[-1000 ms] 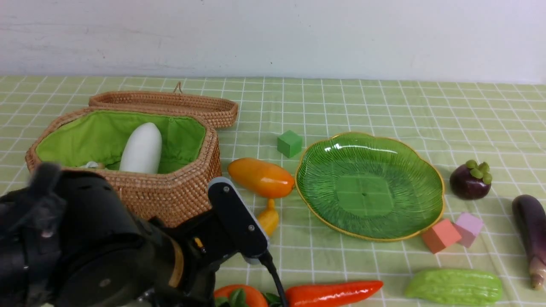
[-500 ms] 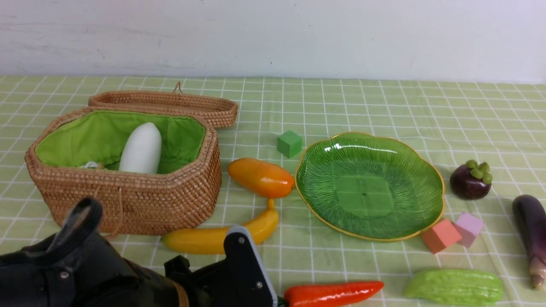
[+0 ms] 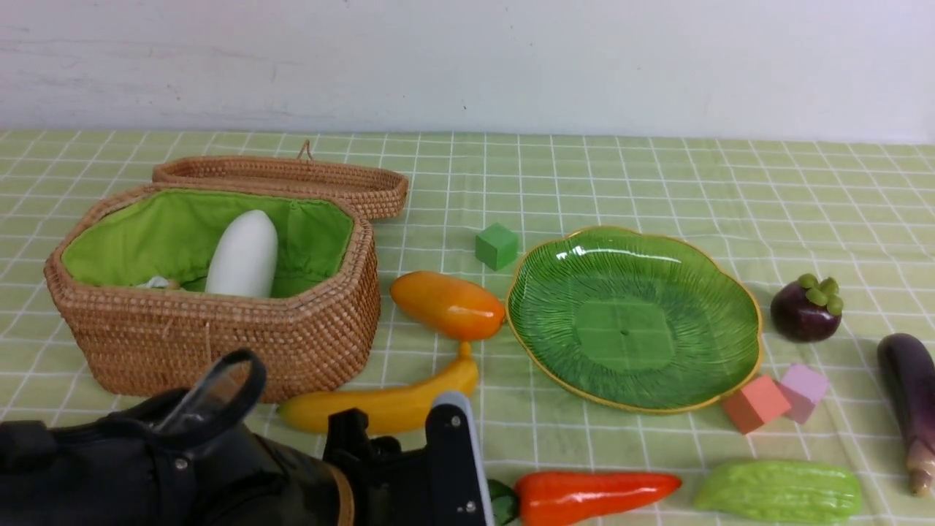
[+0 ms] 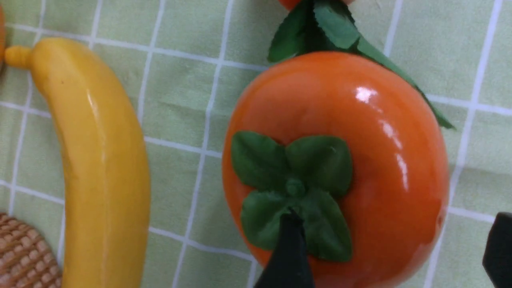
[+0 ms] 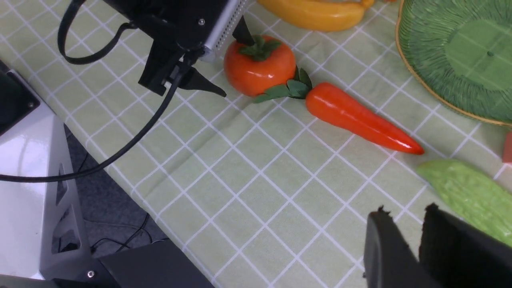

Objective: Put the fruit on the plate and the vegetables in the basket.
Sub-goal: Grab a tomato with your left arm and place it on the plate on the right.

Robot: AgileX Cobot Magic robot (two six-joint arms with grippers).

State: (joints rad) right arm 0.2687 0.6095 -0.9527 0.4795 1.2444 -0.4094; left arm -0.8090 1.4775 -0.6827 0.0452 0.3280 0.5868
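Observation:
My left gripper (image 4: 394, 240) is open low over the orange-red persimmon (image 4: 336, 160). One finger sits over its leaf cap, the other beyond its side. The persimmon touches the leaves of the carrot (image 3: 595, 493) near the table's front edge. The banana (image 3: 380, 405) and mango (image 3: 447, 305) lie between the basket (image 3: 219, 343) and the bare green plate (image 3: 632, 318). A white gourd (image 3: 242, 256) stands in the basket. The mangosteen (image 3: 803, 310), eggplant (image 3: 909, 402) and bitter gourd (image 3: 778, 491) lie right. My right gripper (image 5: 408, 214) hangs narrowly open, holding nothing, beside the bitter gourd.
The basket's lid (image 3: 292, 179) lies behind it. A green cube (image 3: 497, 246) sits at the plate's back left; a red cube (image 3: 756, 403) and a pink cube (image 3: 803, 391) sit at its front right. The table's front edge (image 5: 132, 192) drops off near the persimmon.
My left arm has sunk lower and moved right along the front edge, uncovering the banana and hiding the persimmon in the front view. The carrot has slid slightly right.

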